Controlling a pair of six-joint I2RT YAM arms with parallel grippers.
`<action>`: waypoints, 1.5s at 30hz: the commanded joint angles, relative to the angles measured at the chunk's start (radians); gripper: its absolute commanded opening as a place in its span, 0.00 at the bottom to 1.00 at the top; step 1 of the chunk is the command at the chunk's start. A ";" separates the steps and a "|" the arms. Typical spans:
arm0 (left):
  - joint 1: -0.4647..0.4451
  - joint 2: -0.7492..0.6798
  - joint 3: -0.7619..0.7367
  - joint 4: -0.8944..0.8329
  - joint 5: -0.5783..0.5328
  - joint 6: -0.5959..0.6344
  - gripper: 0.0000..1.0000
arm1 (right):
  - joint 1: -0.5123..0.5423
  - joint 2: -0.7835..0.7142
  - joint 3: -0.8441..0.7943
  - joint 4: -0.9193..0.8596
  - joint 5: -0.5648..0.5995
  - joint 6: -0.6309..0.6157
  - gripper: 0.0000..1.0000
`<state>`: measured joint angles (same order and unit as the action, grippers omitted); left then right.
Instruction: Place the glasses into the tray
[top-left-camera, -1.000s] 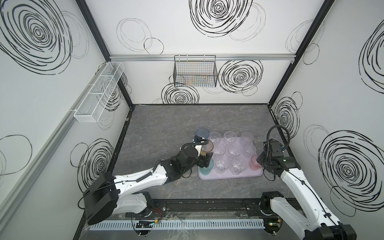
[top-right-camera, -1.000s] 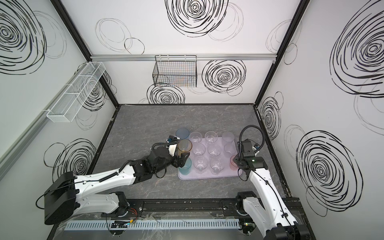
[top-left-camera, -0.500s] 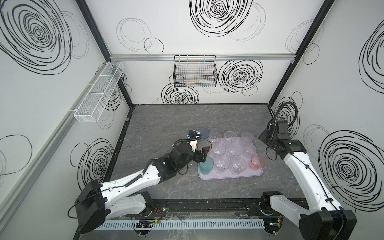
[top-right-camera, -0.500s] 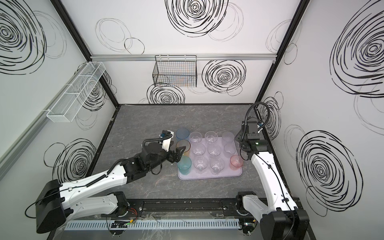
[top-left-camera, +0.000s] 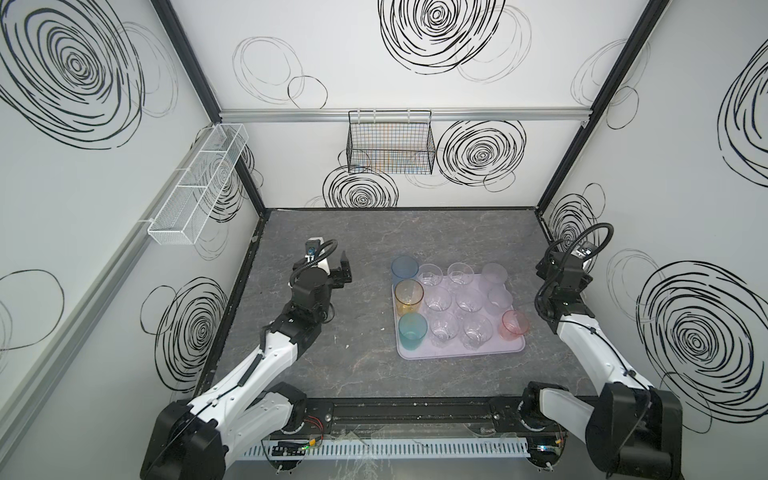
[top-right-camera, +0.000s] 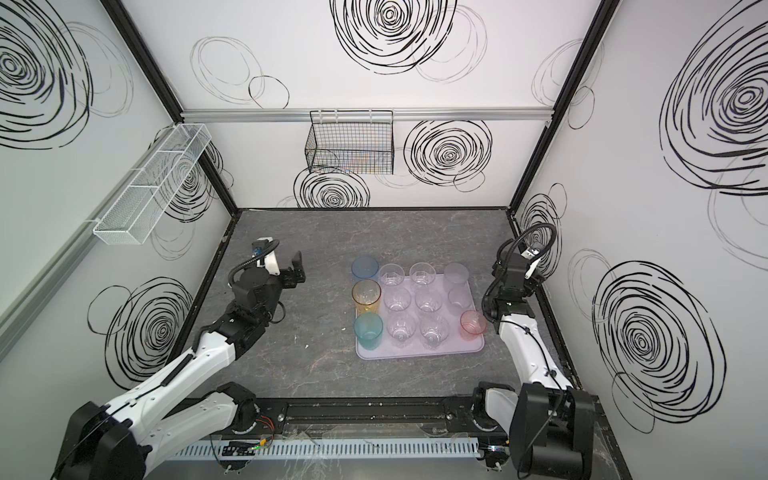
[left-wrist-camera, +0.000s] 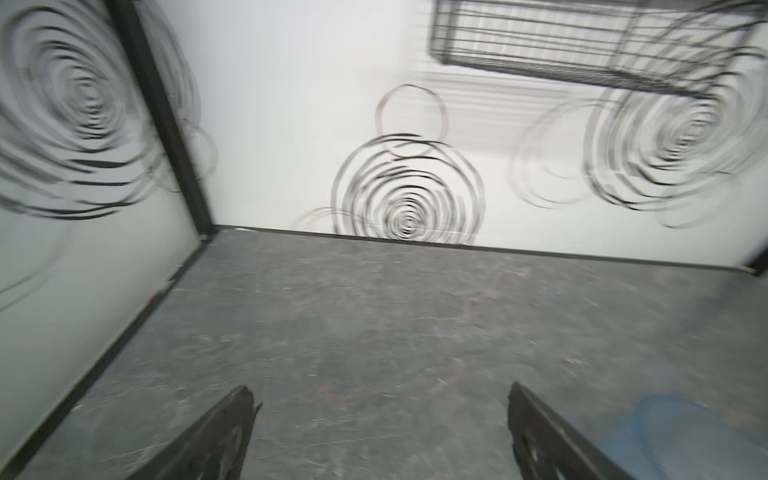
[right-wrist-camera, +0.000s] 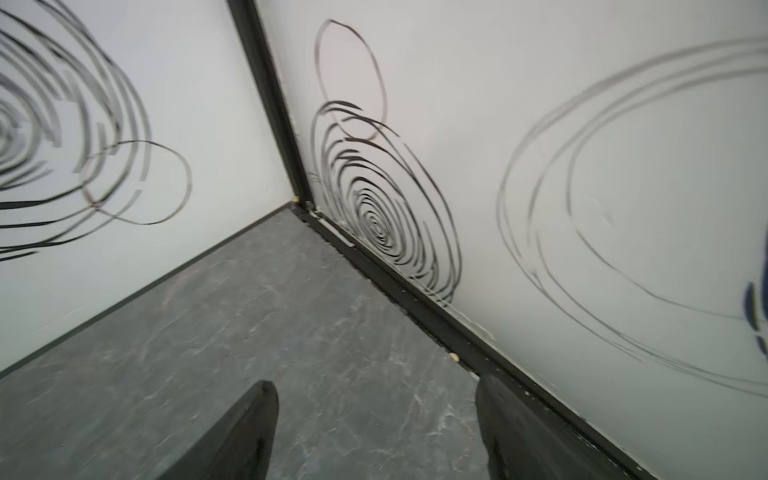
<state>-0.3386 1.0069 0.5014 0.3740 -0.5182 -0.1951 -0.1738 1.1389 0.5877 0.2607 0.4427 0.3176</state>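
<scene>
The lavender tray (top-left-camera: 457, 352) (top-right-camera: 419, 352) lies right of centre on the grey table. On it stand several clear and frosted glasses (top-left-camera: 468, 300) (top-right-camera: 428, 299). An amber glass (top-left-camera: 409, 296) and a teal glass (top-left-camera: 412, 330) stand along its left side, and a pink glass (top-left-camera: 514, 325) at its front right. A blue glass (top-left-camera: 404, 267) (left-wrist-camera: 673, 432) stands at the far left corner. My left gripper (top-left-camera: 343, 272) (top-right-camera: 296, 270) (left-wrist-camera: 381, 390) is open and empty, left of the tray. My right gripper (top-left-camera: 542, 266) (top-right-camera: 496, 268) (right-wrist-camera: 374, 384) is open and empty by the right wall.
A black wire basket (top-left-camera: 390, 149) (left-wrist-camera: 582, 41) hangs on the back wall. A white mesh basket (top-left-camera: 199, 187) hangs on the left wall. Bare grey table spreads behind and left of the tray. The right wall's black base rail (right-wrist-camera: 415, 299) runs close beside the right gripper.
My left gripper let go of the amber glass and pulled back to the left. My right gripper opened off the pink glass and drew away toward the right wall.
</scene>
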 joint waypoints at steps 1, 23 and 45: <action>0.066 0.015 -0.091 0.251 -0.257 -0.027 0.99 | -0.004 0.047 -0.041 0.133 0.037 -0.027 0.77; 0.143 0.204 -0.325 0.633 -0.237 0.009 0.98 | 0.083 0.292 -0.249 0.627 -0.136 -0.055 0.75; 0.286 0.372 -0.330 0.901 0.205 0.099 0.96 | 0.123 0.318 -0.290 0.752 -0.301 -0.186 0.91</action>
<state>-0.0555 1.3777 0.1791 1.1393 -0.3737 -0.1226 -0.0578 1.4654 0.3119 0.9352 0.1837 0.1696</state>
